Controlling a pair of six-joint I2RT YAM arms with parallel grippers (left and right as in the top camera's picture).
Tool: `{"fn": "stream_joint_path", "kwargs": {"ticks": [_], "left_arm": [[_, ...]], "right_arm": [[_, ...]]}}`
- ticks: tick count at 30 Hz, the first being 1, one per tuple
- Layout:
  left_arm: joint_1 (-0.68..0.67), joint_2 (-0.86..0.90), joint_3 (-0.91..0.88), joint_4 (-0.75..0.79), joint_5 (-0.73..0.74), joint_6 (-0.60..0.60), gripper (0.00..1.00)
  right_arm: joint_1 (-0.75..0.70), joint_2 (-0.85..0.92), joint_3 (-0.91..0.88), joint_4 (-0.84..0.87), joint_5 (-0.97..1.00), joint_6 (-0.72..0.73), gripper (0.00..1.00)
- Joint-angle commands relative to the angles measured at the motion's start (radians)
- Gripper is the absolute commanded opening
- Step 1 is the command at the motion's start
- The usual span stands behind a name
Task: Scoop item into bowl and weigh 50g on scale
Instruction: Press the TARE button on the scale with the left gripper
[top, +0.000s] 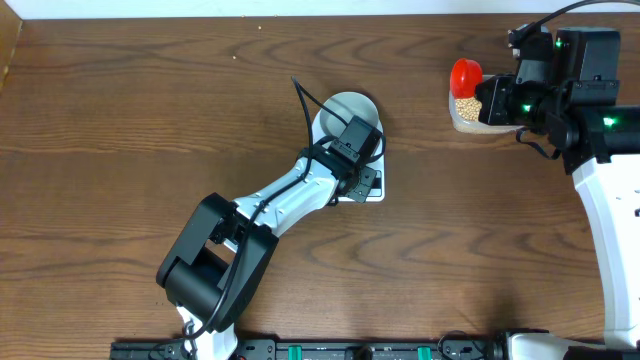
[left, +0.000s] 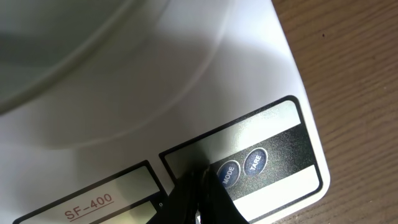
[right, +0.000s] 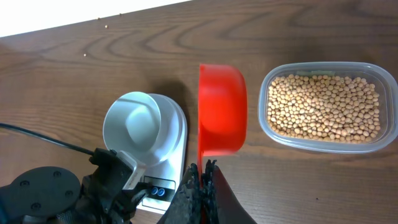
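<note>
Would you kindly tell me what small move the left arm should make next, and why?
Probably slide the closed left claw slightly over to the TARE button and press it. It sits just beside the MODE button, the bowl stands empty on the scale, and the right claw holds the red scoop short of the beans, so zeroing seems due first.

Bright, even light on the brown wooden table (top: 120, 120); shadows are soft. In the left wrist view the pale round bowl (left: 56, 43) is blurred, a grey shadow crosses the flat white rectangular scale (left: 205, 81), and its dark button strip (left: 273, 155) glares. The red plastic scoop (right: 222, 109) is evenly lit.
</note>
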Motion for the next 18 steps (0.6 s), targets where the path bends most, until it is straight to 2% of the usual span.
{"fn": "stream_joint_path", "kwargs": {"ticks": [1, 18], "left_arm": [[-0.002, 0.025, -0.01, -0.013, -0.027, 0.01, 0.07], [-0.023, 0.041, -0.011, -0.013, -0.021, 0.01, 0.07]], "right_arm": [[0.006, 0.002, 0.019, 0.0, 0.001, -0.011, 0.01], [0.006, 0.002, 0.019, -0.005, 0.001, -0.011, 0.01]]}}
